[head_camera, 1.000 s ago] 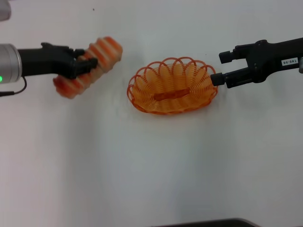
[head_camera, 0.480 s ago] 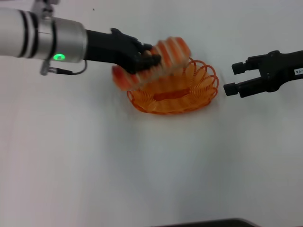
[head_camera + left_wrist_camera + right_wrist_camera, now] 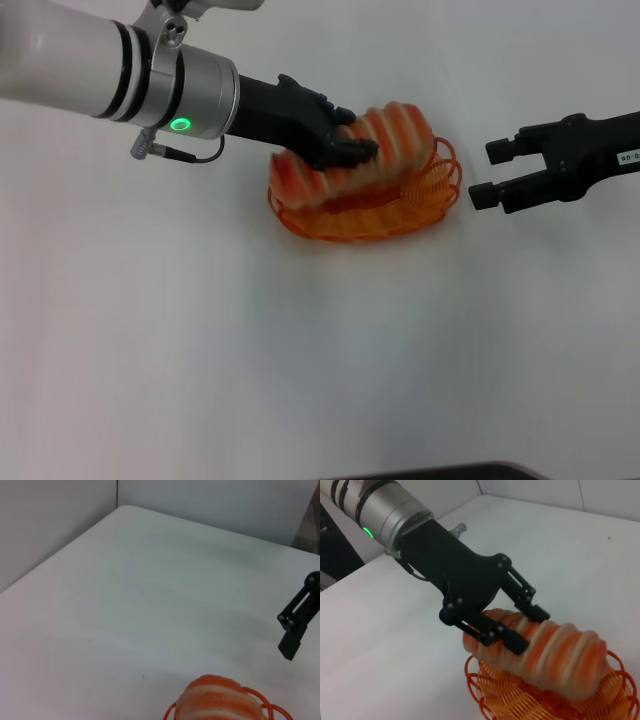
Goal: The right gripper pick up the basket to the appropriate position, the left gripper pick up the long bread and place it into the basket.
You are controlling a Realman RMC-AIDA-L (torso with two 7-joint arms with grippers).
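Note:
The orange wire basket stands on the white table at centre. My left gripper is shut on the long bread, an orange-red loaf with cream stripes, and holds it lengthwise over the basket's opening, slightly tilted. The right wrist view shows the left gripper clamped across the bread over the basket. The bread's end shows in the left wrist view. My right gripper is open and empty, just right of the basket, apart from its rim; it also shows in the left wrist view.
A dark edge lies at the table's near side. Walls meet the table's far corner in the left wrist view.
My left gripper carried the bread rightward from the table's left to over the basket. My right gripper drew back to the right.

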